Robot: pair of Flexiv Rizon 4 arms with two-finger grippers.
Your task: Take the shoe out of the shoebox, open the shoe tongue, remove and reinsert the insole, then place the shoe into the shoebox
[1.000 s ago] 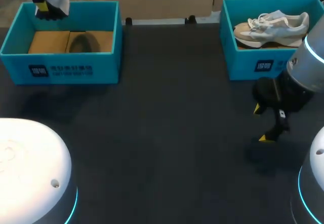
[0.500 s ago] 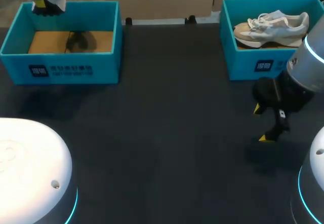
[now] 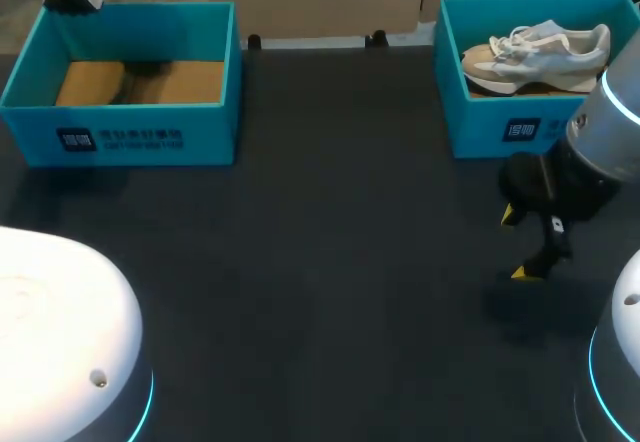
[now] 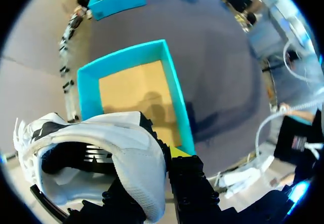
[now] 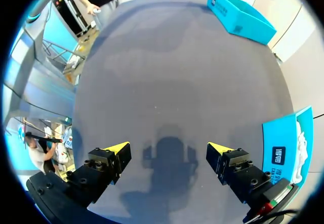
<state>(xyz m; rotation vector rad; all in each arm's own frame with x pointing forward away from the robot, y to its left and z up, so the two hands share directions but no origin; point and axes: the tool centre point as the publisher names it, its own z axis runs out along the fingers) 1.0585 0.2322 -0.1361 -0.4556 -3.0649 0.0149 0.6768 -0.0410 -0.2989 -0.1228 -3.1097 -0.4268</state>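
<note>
— How will the white shoe [image 4: 119,150] handle, and where would you take hold?

— My guess is that it is light, with a soft upper that gives under pressure and a stiffer sole. The wall of the opening near the heel looks like the sensible hold. That is where the left gripper [image 4: 161,167] is clenched on it. 1 yellow fingertip shows on the outside and the other is hidden by the upper. A pinch on so thin a wall could let the shoe swing or twist. The tongue and insole work probably wants it set down and steadied by the second arm.

— What does it look like?

— It has a white upper, a dark lining inside the opening, dark patches toward the toe and white laces.

— And the layout?

— Nearest, at 4 o'clock on the dark table [image 3: 330,262], the right gripper [image 3: 515,244] hangs low with its 2 fingers spread and nothing between them. Farther off, at 1 o'clock, the right shoebox [image 3: 480,127] holds a beige sneaker [image 3: 535,50]. At 11 o'clock the left shoebox [image 3: 130,137] shows only its cardboard floor. The white shoe is in the air above that box's far left corner, clear of it.
</note>
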